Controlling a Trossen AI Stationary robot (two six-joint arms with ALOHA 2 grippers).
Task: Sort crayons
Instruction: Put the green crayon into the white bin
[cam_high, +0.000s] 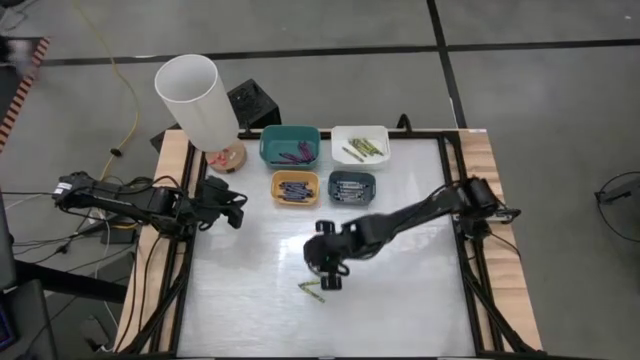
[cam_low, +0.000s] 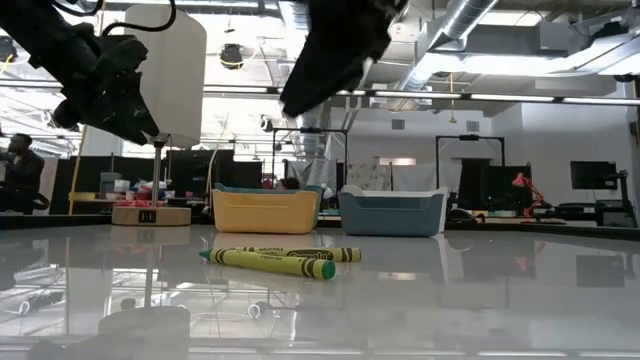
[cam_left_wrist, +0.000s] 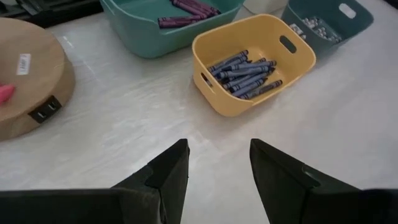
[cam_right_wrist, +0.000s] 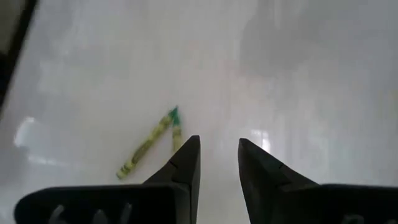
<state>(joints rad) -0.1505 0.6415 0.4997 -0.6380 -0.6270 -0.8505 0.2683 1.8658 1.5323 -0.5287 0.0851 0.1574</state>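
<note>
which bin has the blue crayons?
The yellow bin, front-left of the four, beside the grey-blue bin. The teal bin behind it holds purple ones.

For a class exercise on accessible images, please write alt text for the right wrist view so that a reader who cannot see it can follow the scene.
Two yellow-green crayons lie on the white table, touching at their green tips in a narrow V. The right gripper hangs just above and beside them, its two dark fingers open and empty.
</note>
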